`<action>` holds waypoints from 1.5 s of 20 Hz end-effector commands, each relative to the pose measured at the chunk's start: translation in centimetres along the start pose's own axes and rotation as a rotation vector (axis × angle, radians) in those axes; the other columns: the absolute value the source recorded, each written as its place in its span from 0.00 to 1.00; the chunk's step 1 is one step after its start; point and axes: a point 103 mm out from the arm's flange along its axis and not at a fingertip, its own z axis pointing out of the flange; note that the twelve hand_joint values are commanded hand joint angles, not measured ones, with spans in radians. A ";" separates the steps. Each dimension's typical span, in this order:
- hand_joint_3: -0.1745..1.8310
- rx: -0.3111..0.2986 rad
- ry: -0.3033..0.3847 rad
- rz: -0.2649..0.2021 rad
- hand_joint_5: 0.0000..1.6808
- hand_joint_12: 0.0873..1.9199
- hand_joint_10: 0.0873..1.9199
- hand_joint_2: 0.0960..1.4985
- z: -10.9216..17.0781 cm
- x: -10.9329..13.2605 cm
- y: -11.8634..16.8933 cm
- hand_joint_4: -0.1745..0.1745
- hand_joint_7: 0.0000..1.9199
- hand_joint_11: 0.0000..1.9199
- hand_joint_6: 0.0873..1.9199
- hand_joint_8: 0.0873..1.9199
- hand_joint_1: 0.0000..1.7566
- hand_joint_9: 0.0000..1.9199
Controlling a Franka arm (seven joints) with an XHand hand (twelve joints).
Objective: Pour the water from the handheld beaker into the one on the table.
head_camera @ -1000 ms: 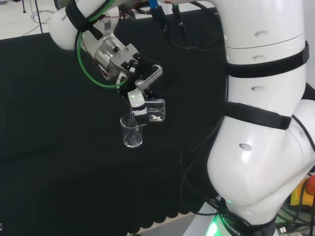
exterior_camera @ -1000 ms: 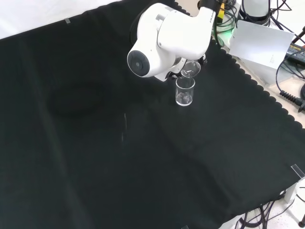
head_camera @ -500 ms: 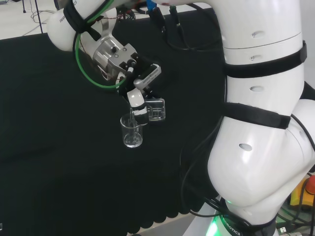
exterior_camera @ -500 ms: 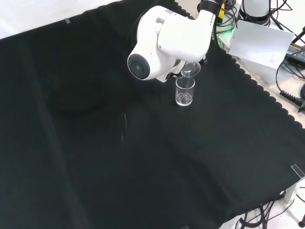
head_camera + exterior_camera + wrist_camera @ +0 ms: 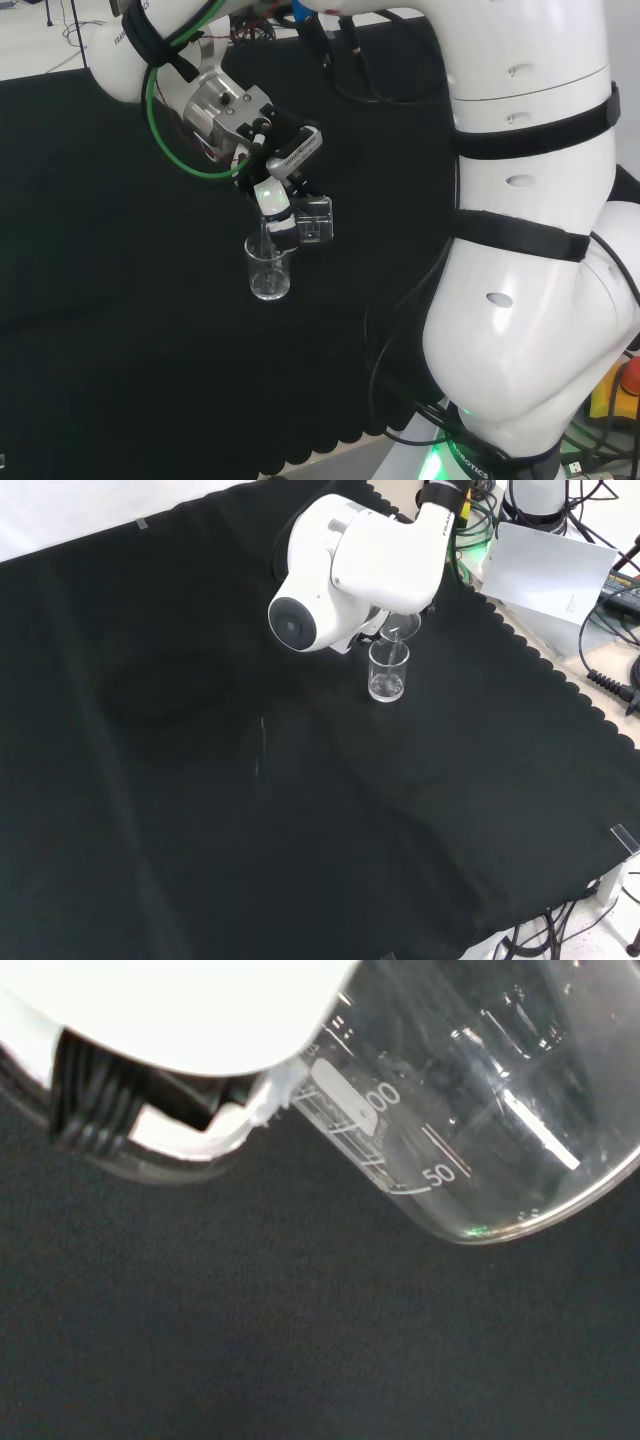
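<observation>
Head view shows my hand (image 5: 272,195) pinching the tipped beaker (image 5: 312,221) just right of the table beaker (image 5: 268,268), mid-pour I judge; next I need a steeper tilt.

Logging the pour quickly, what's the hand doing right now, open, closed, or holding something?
Hand: shut on the tilted beaker, its lip over the beaker on the cloth.
</observation>
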 end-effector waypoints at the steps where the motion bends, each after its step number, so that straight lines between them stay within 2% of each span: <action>1: 0.44 0.007 -0.001 0.010 0.84 0.28 0.00 0.32 0.0 0.0 -0.1 0.00 0.70 0.78 0.16 0.25 0.82 0.87; 16: 0.44 0.006 -0.022 0.014 0.84 0.28 0.00 0.32 -0.5 0.5 -0.3 0.00 0.70 0.78 0.16 0.24 0.82 0.87; 20: 0.44 -0.008 -0.043 0.018 0.88 0.28 0.00 0.33 -0.8 1.0 -0.3 0.00 0.79 0.78 0.10 0.09 0.77 0.94; 23: 0.44 -0.008 -0.045 0.016 0.89 0.28 0.00 0.33 -0.9 1.1 -0.2 0.00 0.81 0.79 0.08 0.06 0.76 0.94; 28: 0.44 -0.004 -0.049 0.011 0.89 0.28 0.00 0.33 -1.0 1.4 -0.1 0.00 0.81 0.79 0.08 0.06 0.76 0.94; 30: 0.44 -0.003 -0.050 0.012 0.87 0.28 0.00 0.32 -1.0 1.4 -0.2 0.00 0.74 0.78 0.12 0.17 0.80 0.90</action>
